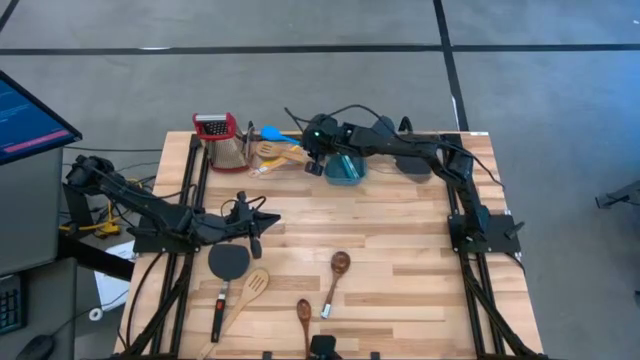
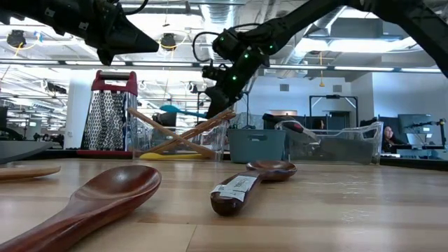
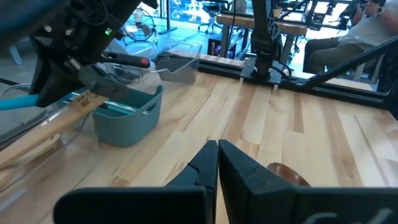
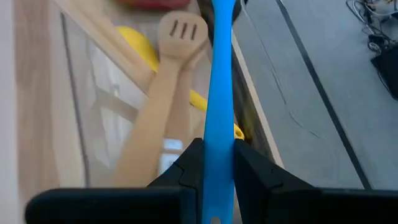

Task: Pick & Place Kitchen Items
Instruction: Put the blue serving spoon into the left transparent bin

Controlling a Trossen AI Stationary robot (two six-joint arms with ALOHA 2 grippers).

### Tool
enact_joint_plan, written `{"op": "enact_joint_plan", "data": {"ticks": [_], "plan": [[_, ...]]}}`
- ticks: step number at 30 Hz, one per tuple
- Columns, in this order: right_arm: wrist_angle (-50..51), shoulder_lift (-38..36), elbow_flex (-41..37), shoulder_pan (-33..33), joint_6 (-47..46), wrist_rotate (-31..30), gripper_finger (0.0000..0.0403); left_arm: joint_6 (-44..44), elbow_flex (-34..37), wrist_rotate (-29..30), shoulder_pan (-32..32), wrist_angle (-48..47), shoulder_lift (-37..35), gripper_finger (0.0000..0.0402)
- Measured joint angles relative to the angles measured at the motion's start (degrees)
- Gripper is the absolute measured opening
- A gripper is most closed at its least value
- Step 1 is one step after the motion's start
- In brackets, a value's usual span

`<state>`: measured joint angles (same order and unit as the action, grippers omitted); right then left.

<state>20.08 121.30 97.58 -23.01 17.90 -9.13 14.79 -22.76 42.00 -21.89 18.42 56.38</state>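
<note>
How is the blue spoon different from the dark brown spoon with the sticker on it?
The blue spoon is bright blue and pinched in the right gripper, up over the clear bin at the table's far edge. The dark brown spoon is wooden, wears a white label, and lies flat and untouched on the table near the front. Both are long-handled spoons.

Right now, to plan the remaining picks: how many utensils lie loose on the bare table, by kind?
Black spatula: 1
Pale slotted spatula: 1
Brown spoons: 2
Total: 4
</note>
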Motion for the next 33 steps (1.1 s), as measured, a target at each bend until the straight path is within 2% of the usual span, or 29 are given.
{"op": "enact_joint_plan", "data": {"ticks": [10, 15, 27, 29, 33], "plan": [[0.03, -0.07, 0.02, -2.32, 0.55, 0.55, 0.0050, 0.02, 0.00, 0.00, 0.02, 0.04, 0.00, 0.0002], [0.06, -0.07, 0.02, -2.41, 0.22, 4.85, 0.0050, 0.02, 0.00, -0.02, 0.02, 0.03, 0.00, 0.0002], [2.20, -0.07, 0.02, -2.08, -0.67, 4.96, 0.0050, 0.02, 0.02, -0.09, 0.02, 0.03, 0.00, 0.0002], [2.26, -0.07, 0.02, -2.07, -1.87, 4.94, 0.0071, 0.02, 0.02, -0.13, 0.02, 0.03, 0.00, 0.0002], [1.47, -0.09, 0.02, -2.05, -2.35, 4.79, 0.0154, 0.04, 0.02, -0.15, 0.02, 0.03, 0.00, 0.0002]]}}
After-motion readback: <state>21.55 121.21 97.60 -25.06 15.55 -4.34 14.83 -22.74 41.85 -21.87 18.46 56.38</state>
